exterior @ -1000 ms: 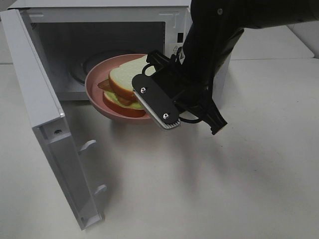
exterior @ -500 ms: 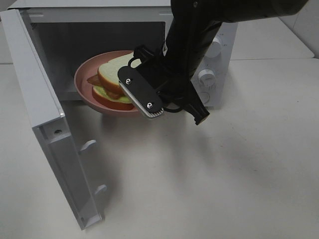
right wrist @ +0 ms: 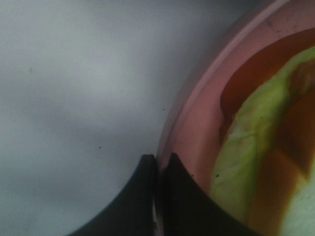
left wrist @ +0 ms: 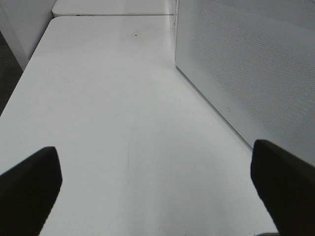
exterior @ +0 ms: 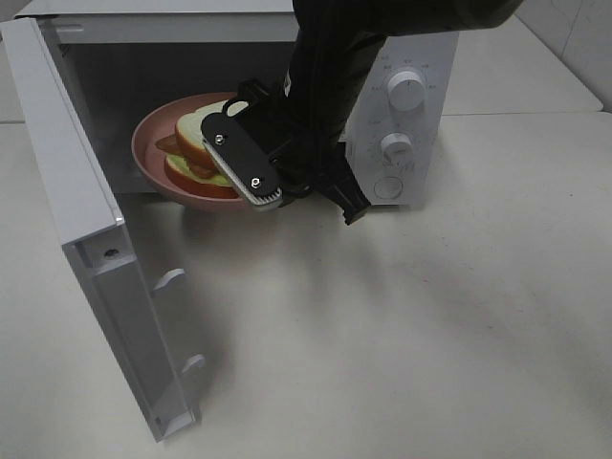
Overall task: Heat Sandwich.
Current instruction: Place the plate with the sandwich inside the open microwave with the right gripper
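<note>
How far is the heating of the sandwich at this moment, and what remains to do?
Done: the white microwave door stands open, and the right gripper is shut on the rim of the round pink plate carrying the layered sandwich. In hand: the plate is partly inside the microwave opening. Left: set it down, release, close the door, turn the white dials.

Sandwich (exterior: 188, 145) partly behind right tool (exterior: 241, 164)

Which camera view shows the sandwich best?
Exterior high: the sandwich shows its layers, on the plate at the microwave opening. Right wrist shows its lettuce and reddish-brown filling, close and blurred; left wrist shows none of it.
</note>
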### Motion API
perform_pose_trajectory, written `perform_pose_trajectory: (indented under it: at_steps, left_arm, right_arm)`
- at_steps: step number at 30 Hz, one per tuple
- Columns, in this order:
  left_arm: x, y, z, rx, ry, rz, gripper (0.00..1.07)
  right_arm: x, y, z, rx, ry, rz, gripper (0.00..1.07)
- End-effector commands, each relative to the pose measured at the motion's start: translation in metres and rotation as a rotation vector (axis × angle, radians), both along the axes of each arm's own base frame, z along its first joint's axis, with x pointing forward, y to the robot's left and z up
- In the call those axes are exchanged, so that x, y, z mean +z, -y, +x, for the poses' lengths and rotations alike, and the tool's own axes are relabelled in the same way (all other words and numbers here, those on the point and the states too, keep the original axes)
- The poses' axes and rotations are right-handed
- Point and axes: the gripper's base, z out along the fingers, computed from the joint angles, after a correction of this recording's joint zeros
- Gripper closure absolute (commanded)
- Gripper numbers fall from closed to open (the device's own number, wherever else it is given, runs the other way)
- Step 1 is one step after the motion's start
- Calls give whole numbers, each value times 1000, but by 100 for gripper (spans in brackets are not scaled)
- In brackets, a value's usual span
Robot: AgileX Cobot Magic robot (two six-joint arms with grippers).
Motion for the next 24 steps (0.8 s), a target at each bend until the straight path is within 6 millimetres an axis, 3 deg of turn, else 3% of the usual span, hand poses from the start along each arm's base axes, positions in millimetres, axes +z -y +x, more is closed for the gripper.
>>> perform_pose_trajectory:
  at_steps: [1, 24]
  left_arm:
    - [-1, 0, -4, 0, 30, 5, 7]
    - [-1, 0, -4, 0, 30, 5, 7]
  right_arm:
    - [4, -3, 4, -17, 20, 24, 107]
    - [0, -28, 36, -134, 2, 43, 107]
